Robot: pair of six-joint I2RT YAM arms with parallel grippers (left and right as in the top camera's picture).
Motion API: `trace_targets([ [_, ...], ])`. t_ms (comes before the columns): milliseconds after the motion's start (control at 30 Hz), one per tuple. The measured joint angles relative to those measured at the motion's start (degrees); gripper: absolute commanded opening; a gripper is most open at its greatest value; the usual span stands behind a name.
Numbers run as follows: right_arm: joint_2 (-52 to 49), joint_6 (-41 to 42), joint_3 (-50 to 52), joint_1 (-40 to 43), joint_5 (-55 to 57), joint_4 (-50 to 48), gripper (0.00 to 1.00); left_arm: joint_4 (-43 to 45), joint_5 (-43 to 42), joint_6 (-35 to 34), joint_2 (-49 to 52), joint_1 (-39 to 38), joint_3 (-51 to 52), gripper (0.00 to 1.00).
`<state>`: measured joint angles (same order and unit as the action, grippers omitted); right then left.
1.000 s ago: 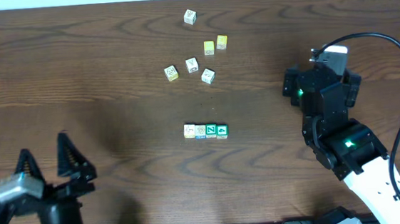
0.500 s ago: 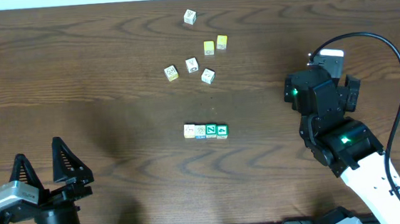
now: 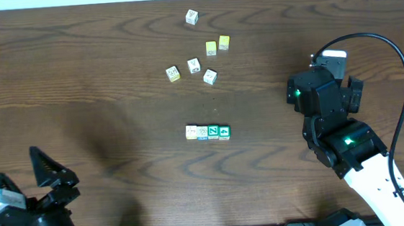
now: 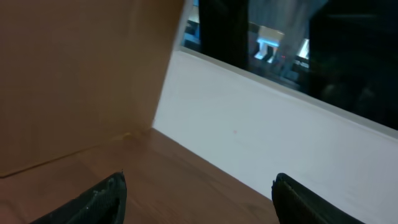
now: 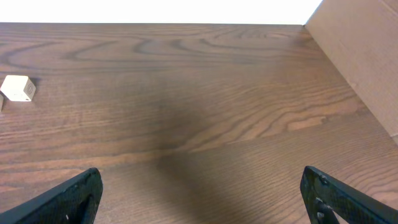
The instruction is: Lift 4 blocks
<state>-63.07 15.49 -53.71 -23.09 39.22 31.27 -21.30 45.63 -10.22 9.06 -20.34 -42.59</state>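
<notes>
My left hand (image 3: 14, 164), at 7 o'clock and partly cut off, gapes wide and empty. My right hand (image 5: 200, 173), at 3 o'clock, is the same. The four blocks (image 3: 208, 133) sit touching in a row mid-bench. I judge an endwise squeeze could buckle that row. Neither wrist view shows it, and the stray cubes (image 3: 195, 65) toward 12 could mislead me.

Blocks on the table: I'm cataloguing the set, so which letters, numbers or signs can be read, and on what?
"N", white, on the green block in the row of four.
Too small to read: the row's other prints; the loose blocks farther back.
Blurred: the lone block in the right wrist view.
</notes>
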Motion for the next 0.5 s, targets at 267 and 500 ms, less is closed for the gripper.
trace_targets([
  [267, 0.0, 0.0, 0.0, 0.0, 0.0, 0.0, 0.99, 0.0, -1.0, 0.0, 0.0, 0.0, -0.5, 0.75],
  [500, 0.0, 0.0, 0.0, 0.0, 0.0, 0.0, 0.99, 0.7, -1.9, -0.4, 0.0, 0.0, -0.5, 0.76],
])
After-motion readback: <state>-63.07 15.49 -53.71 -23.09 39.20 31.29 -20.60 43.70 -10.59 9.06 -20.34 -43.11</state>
